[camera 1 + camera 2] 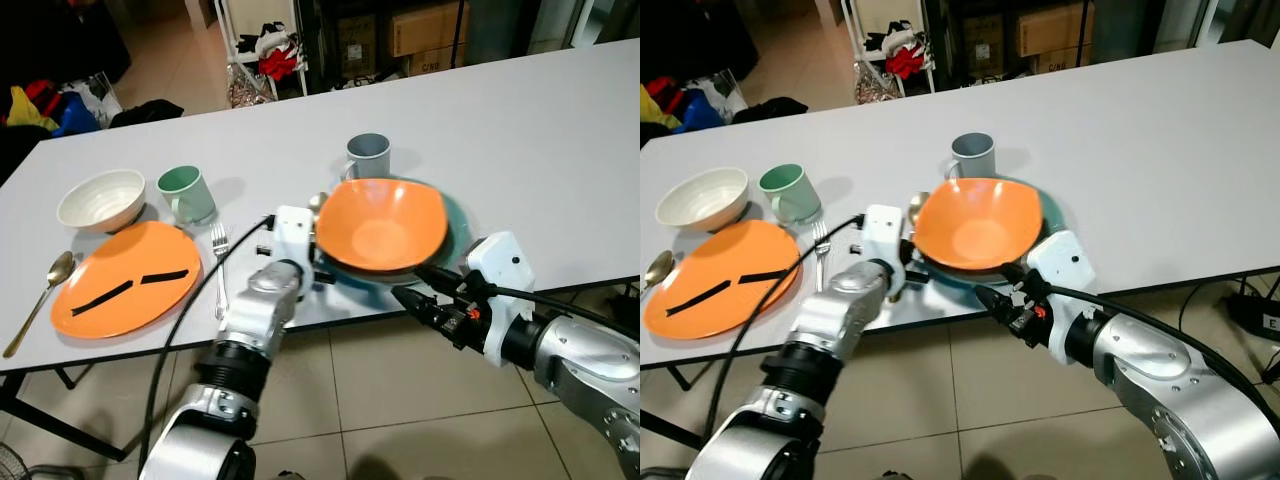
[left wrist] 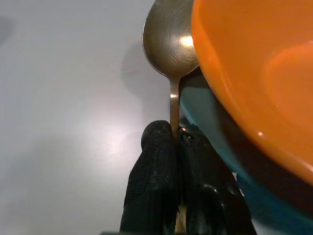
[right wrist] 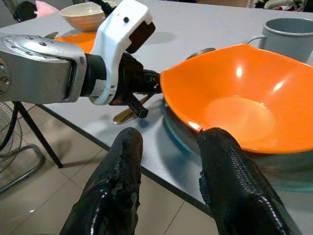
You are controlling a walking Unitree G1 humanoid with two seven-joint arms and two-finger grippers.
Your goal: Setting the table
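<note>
A: We start with the white desk (image 1: 520,150), which carries both place settings along its near edge.

B: On our left lies a flat orange plate (image 1: 125,278) with two black strips across it. A cream bowl (image 1: 101,199) and a green mug (image 1: 186,193) stand behind it, a fork (image 1: 220,270) lies just beside its right rim, and a brass spoon (image 1: 40,300) lies to its left.

A: Nearer the middle we see a teal plate (image 1: 455,225) with an orange bowl (image 1: 382,226) on it, sitting about level, and a grey mug (image 1: 368,156) just behind.

B: Our left end effector (image 2: 177,147) is at the bowl's left rim. Its fingers (image 2: 154,181) are clenched on the handle of a second spoon (image 2: 168,39), whose bowl is held above the desk beside the orange rim.

A: Our right end effector (image 3: 168,142) hovers off the near edge of the desk, just short of the orange bowl. Its two fingers (image 3: 230,186) are spread apart, released, grasping nothing.

B: Beyond the desk we make out a tiled floor (image 1: 400,400) and cardboard boxes (image 1: 425,30) at the back.
</note>
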